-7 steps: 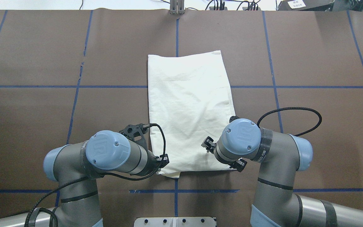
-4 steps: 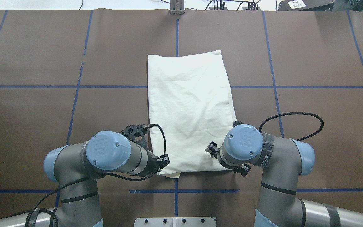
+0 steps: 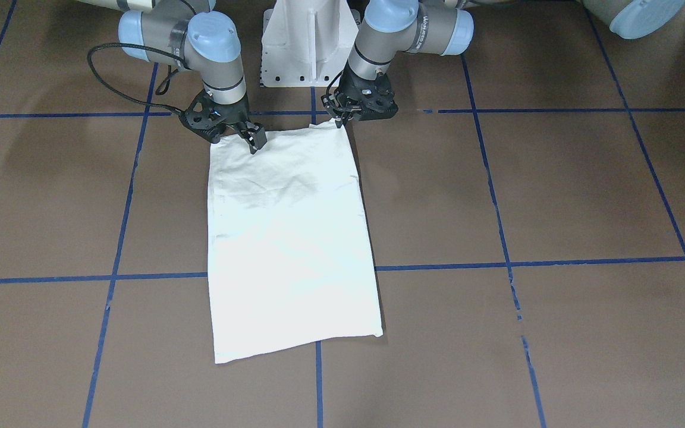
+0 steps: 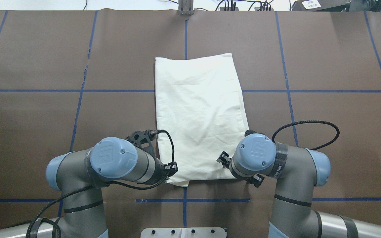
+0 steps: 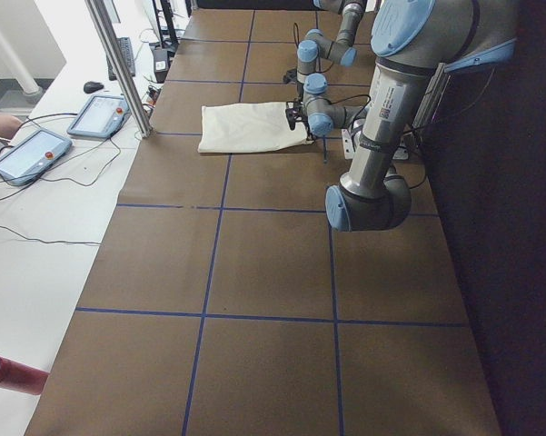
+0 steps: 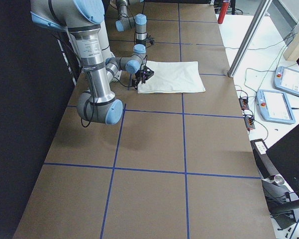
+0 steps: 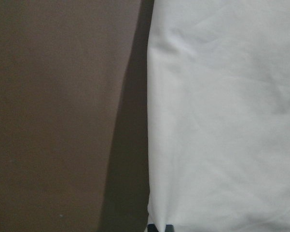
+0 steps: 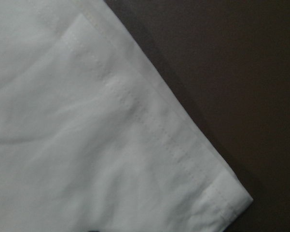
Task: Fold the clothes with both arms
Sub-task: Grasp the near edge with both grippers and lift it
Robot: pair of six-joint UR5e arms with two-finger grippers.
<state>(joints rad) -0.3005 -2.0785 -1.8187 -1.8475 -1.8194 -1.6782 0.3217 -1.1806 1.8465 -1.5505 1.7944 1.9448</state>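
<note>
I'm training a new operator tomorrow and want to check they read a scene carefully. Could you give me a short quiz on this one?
1. True or false: the shirt lies crumpled in a heap.
2. Where are the left claw and the right claw? A) at the shirt's end nearest the robot's base; B) at its far end; C) off at a table corner, away from the shirt.
3. Fill in: the tape lines on the table are ___.
Key: 1 false, it lies flat as a folded rectangle; 2 A, one at each near corner; 3 blue.
</note>
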